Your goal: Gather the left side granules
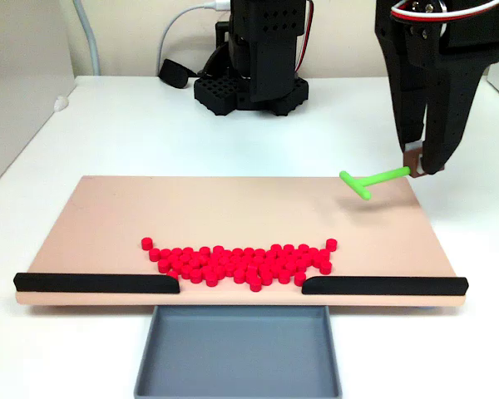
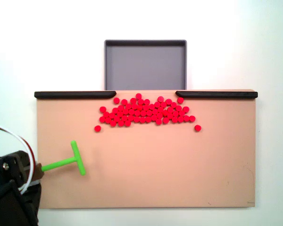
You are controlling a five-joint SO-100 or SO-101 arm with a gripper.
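Dozens of tiny red granules (image 1: 243, 263) lie bunched near the front edge of the tan board (image 1: 133, 216), in front of the gap between two black rails; from above the granules (image 2: 145, 112) spread below the tray, with one stray (image 2: 197, 127) at the right. My black gripper (image 1: 416, 169) hangs over the board's far right corner, shut on the stem of the green T-shaped tool (image 1: 368, 183). From above, the gripper (image 2: 39, 171) sits at the board's lower left, holding the green tool (image 2: 70, 160) with its crossbar towards the pile.
A grey tray (image 1: 238, 352) stands against the board's front edge at the gap; from above the tray (image 2: 145, 64) is at top centre. Black rails (image 1: 96, 283) (image 1: 384, 286) line the edge either side. The arm's base (image 1: 254, 79) and cables stand behind.
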